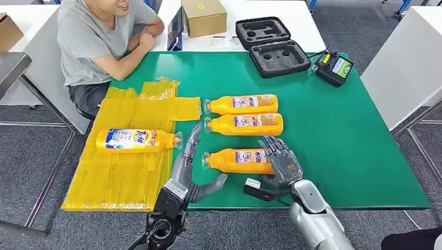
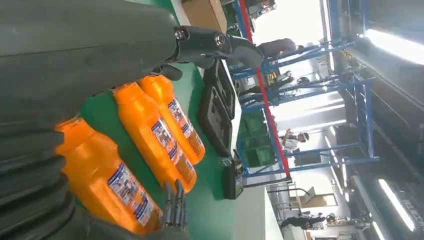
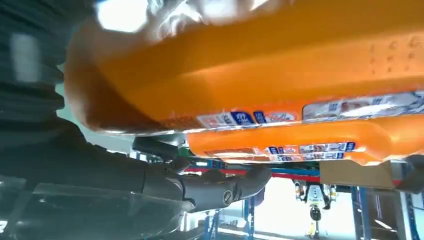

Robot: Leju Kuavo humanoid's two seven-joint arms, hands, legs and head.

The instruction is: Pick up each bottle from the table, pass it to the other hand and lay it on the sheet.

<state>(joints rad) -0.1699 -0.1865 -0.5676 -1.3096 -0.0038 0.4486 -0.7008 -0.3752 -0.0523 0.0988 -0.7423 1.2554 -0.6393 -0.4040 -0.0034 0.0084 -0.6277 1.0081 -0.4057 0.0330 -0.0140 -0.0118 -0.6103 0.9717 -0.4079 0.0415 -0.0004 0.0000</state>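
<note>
Right hand (image 1: 282, 162) rests on the nearest bottle (image 1: 237, 160); its fingers are open and do not grip it. Left hand (image 1: 188, 165) spread, holding nothing, beside that bottle's cap. 2 bottles (image 1: 244, 114) lie beyond the fingers; 1 bottle (image 1: 136, 140) on the yellow sheet (image 1: 117, 172). Bare green bench (image 1: 344, 151) lies rightward.

The right hand (image 3: 75, 165) sits against the base end of the nearest orange bottle (image 3: 260, 75). A second orange bottle (image 3: 300, 145) lies just beyond it, label visible.
</note>
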